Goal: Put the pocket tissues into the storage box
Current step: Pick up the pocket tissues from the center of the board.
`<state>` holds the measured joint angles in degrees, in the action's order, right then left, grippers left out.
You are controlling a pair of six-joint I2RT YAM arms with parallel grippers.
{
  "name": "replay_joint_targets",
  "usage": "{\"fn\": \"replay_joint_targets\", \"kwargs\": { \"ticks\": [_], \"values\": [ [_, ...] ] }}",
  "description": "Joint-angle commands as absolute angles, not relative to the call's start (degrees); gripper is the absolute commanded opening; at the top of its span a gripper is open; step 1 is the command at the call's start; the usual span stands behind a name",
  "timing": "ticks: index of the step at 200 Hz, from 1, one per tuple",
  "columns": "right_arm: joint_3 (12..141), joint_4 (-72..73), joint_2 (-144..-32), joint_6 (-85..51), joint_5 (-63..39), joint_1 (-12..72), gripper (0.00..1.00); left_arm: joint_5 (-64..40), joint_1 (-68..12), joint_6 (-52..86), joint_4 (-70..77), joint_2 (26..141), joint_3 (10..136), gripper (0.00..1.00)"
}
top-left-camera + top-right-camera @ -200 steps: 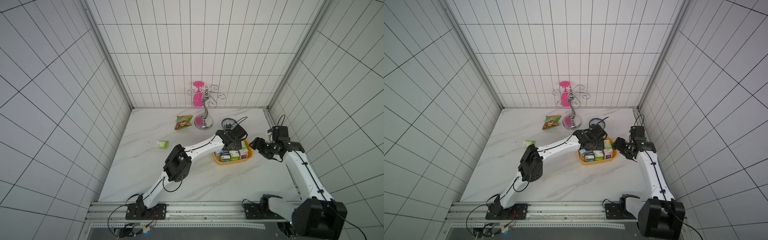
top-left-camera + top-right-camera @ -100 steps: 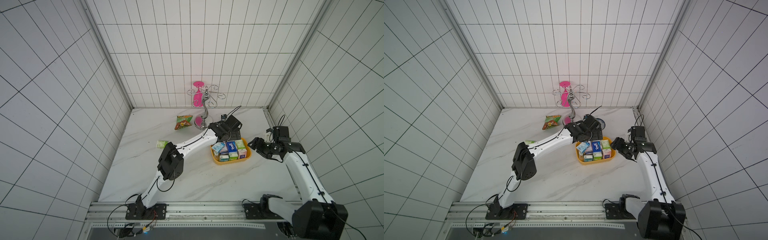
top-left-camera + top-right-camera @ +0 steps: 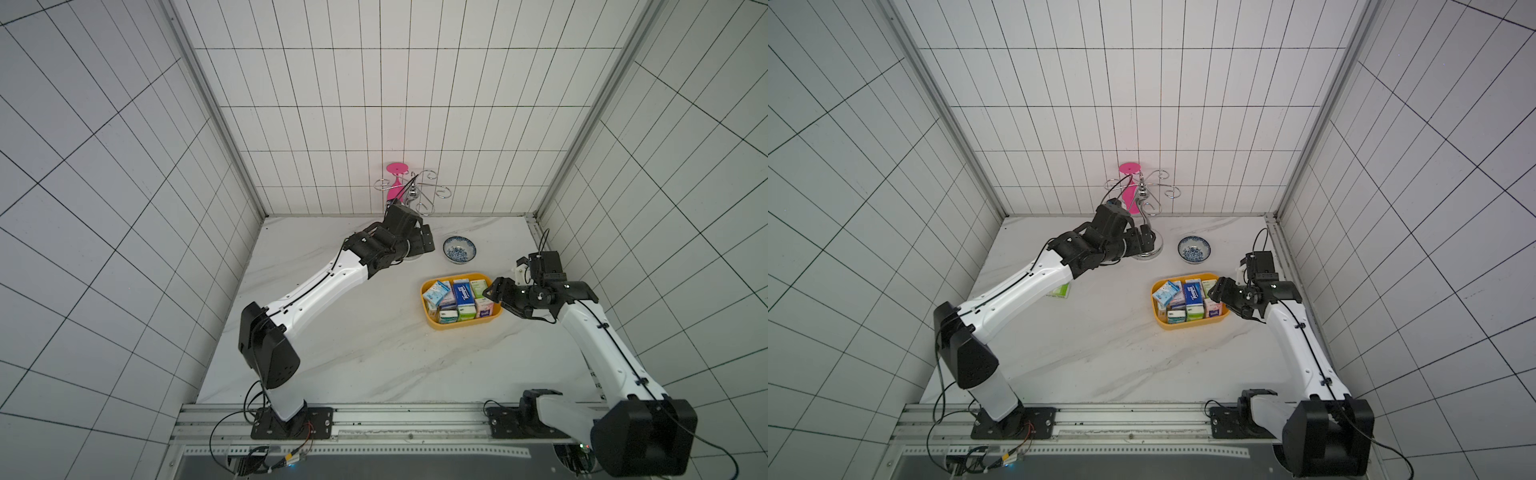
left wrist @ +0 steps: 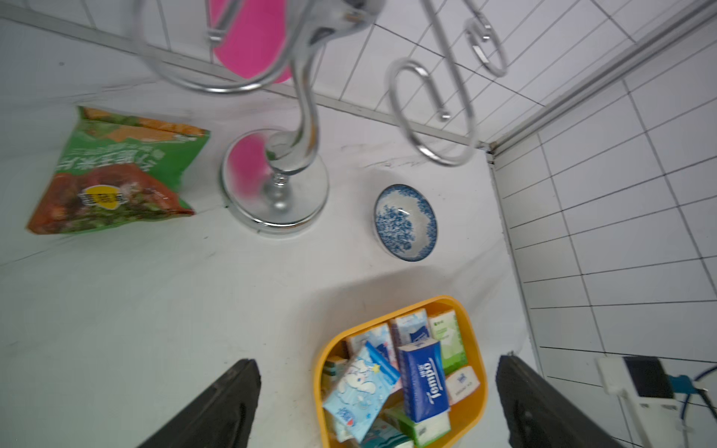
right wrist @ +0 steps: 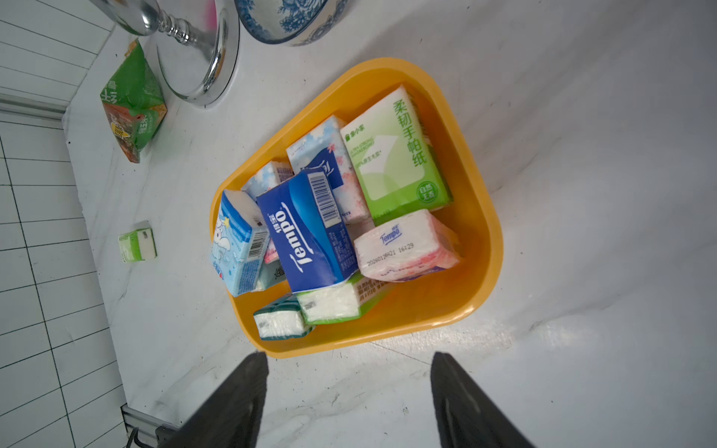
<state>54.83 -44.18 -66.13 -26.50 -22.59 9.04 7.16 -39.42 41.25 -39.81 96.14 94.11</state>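
The storage box (image 3: 465, 324) (image 3: 1187, 323) is a yellow-orange tub on the right of the marble table. Several pocket tissues fill it, with a dark blue packet (image 5: 306, 232) on top. A light blue packet (image 4: 361, 391) leans at its edge. One green-white packet (image 5: 137, 240) lies alone on the table to the left, partly under my left arm (image 3: 1061, 291) in a top view. My left gripper (image 3: 424, 243) (image 4: 376, 360) hangs open and empty behind the box, near the chrome stand. My right gripper (image 3: 500, 297) (image 5: 349, 355) is open and empty just beside the box's right rim.
A chrome hook stand (image 4: 279, 194) with a pink glass stands at the back. Beside it lie a green-orange snack bag (image 4: 112, 170) and a blue-white bowl (image 3: 459, 249). Tiled walls close in the back and both sides.
My left gripper opened over the box, let the dark blue packet go into it, and drew back toward the stand. The right gripper barely moved.
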Motion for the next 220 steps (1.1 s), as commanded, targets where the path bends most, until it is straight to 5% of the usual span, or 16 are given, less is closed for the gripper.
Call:
{"fn": "replay_joint_targets", "kwargs": {
  "ticks": [1,60,111,220],
  "values": [
    [57.94,-44.62,-66.79,-28.10,-20.75,11.70,0.70,4.09,-33.37,37.63,-39.54,90.78,86.38,0.98],
    [58.92,-43.39,-68.88,-29.80,-19.21,16.21,0.70,0.51,-14.04,31.66,-39.74,82.53,67.41,0.98],
    [60.14,-44.57,-70.48,-29.36,-17.80,17.36,0.71,-4.61,-2.44,25.96,-43.22,91.13,66.61,0.98],
    [59.68,-44.92,-72.30,-28.48,-16.72,18.17,0.71,-0.06,-2.61,71.54,-38.03,96.38,65.27,0.98]
  ]
}}
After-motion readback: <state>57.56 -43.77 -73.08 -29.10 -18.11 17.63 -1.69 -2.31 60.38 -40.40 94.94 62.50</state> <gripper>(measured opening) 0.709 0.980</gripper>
